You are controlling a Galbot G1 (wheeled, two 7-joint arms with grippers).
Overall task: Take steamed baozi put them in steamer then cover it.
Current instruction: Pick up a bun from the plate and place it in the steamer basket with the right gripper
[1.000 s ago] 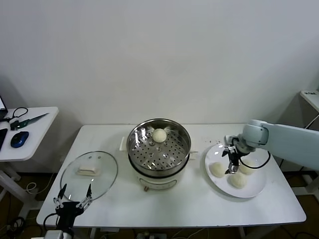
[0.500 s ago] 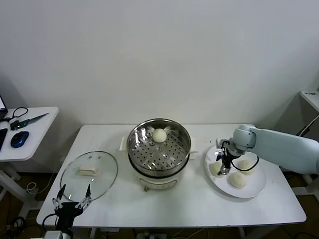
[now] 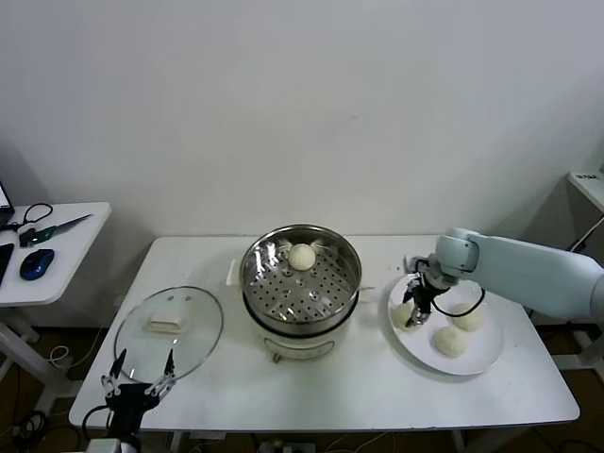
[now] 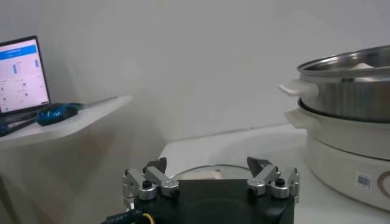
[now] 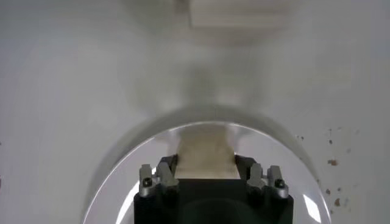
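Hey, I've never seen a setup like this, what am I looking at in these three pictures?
It's a two-armed robot at a white table. One picture comes from its head looking down; the other two from cameras on its wrists. In the middle stands a steel steamer with one baozi inside. Its glass cover lies on the table nearer the robot's left. A white plate holds three more buns. The right gripper is shut on a bun on the plate. The left gripper waits open near the cover.

R claw (image 3: 412,312) now clamped on baozi (image 3: 404,314)
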